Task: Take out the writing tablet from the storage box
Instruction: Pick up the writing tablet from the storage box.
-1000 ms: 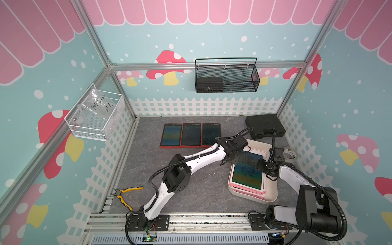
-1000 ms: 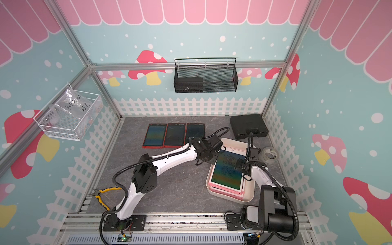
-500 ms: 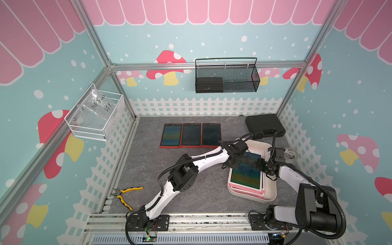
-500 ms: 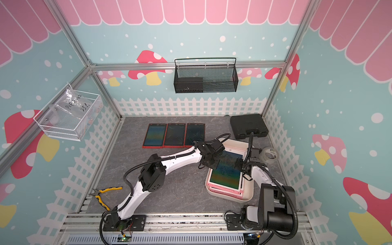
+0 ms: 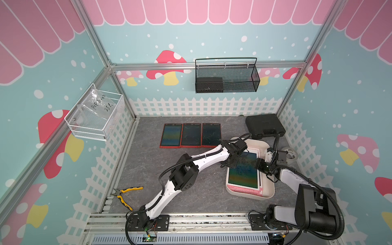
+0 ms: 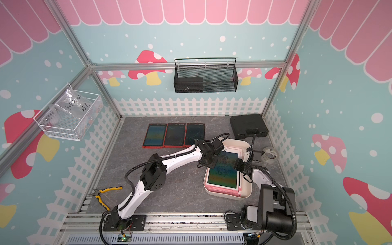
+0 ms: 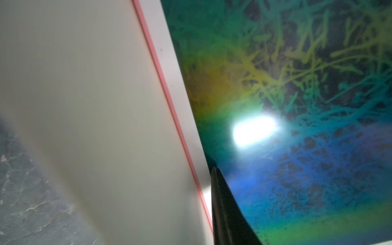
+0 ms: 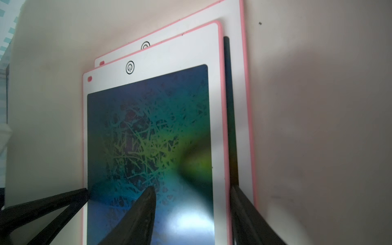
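The cream storage box (image 5: pixel 269 186) (image 6: pixel 247 186) stands at the right and holds a stack of pink-edged writing tablets. The top writing tablet (image 5: pixel 244 171) (image 6: pixel 222 171) (image 8: pixel 148 127) lies askew on the stack. My left gripper (image 5: pixel 230 163) (image 6: pixel 207 163) is shut on its left edge. In the left wrist view one finger (image 7: pixel 224 212) lies on the screen and the other is hidden underneath. My right gripper (image 5: pixel 260 165) (image 8: pixel 192 188) straddles the right edge with its jaws apart. One of its fingers is on the screen and the other is under the edge, above a lower tablet (image 8: pixel 233 21).
Three red tablets (image 5: pixel 191 135) lie side by side on the grey floor behind the left arm. A black case (image 5: pixel 264 125) sits behind the box, a tape roll (image 5: pixel 291 151) to its right. Yellow pliers (image 5: pixel 125 193) lie front left. A black mesh basket (image 5: pixel 227 78) hangs on the back wall.
My left gripper has lowered onto the top tablet's left edge and its jaws have narrowed. The right gripper has stayed at the right edge.
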Robot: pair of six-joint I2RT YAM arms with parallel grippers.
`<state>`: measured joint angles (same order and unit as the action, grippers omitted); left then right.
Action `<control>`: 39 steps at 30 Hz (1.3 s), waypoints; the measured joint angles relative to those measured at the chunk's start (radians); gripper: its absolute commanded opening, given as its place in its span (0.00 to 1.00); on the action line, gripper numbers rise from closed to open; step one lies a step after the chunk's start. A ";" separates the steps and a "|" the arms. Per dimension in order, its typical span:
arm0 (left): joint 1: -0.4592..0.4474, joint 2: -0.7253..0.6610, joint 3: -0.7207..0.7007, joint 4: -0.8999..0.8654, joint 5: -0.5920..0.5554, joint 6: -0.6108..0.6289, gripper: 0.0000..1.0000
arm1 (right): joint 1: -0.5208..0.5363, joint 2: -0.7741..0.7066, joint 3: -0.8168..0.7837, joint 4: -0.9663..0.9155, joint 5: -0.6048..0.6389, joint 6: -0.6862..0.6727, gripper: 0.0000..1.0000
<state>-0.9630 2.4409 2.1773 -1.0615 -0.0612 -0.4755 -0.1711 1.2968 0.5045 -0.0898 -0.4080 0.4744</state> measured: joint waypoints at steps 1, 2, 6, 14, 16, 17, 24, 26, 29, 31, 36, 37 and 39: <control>0.000 0.000 0.000 -0.005 -0.001 -0.001 0.22 | -0.005 -0.008 -0.003 0.001 -0.011 0.002 0.55; 0.001 0.000 0.000 -0.006 -0.001 -0.003 0.22 | -0.008 -0.015 -0.005 0.001 -0.020 0.003 0.55; 0.006 0.000 0.000 -0.011 0.000 -0.012 0.22 | -0.034 -0.061 -0.008 0.003 -0.078 0.016 0.52; 0.029 0.000 -0.008 -0.011 0.001 -0.018 0.22 | -0.051 -0.077 -0.012 0.050 -0.172 0.027 0.43; 0.033 0.000 -0.010 -0.011 0.000 -0.019 0.22 | -0.056 -0.071 -0.014 0.069 -0.192 0.031 0.41; 0.034 0.000 -0.010 -0.011 0.001 -0.019 0.22 | -0.057 -0.069 -0.014 0.074 -0.200 0.033 0.41; 0.032 0.000 -0.020 0.048 0.025 -0.018 0.22 | -0.032 -0.067 -0.033 0.069 -0.367 0.053 0.41; 0.032 0.000 -0.020 0.048 0.025 -0.018 0.22 | -0.033 -0.068 -0.033 0.071 -0.372 0.056 0.40; 0.032 0.000 -0.022 0.050 0.025 -0.018 0.22 | -0.035 -0.068 -0.033 0.071 -0.380 0.058 0.38; 0.032 0.000 -0.024 0.053 0.025 -0.019 0.22 | -0.039 -0.071 -0.033 0.071 -0.389 0.060 0.34; 0.033 0.000 -0.026 0.077 0.040 -0.024 0.21 | -0.061 -0.075 -0.013 0.023 -0.395 0.052 0.21; 0.033 0.000 -0.028 0.087 0.048 -0.028 0.22 | -0.068 -0.075 -0.002 0.006 -0.394 0.050 0.18; 0.032 0.000 -0.035 0.109 0.066 -0.038 0.22 | -0.085 -0.069 0.023 -0.010 -0.391 0.042 0.15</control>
<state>-0.9314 2.4405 2.1426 -0.9524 0.0048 -0.5137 -0.2562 1.2274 0.5274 -0.0994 -0.7990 0.5163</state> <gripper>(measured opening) 0.219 0.180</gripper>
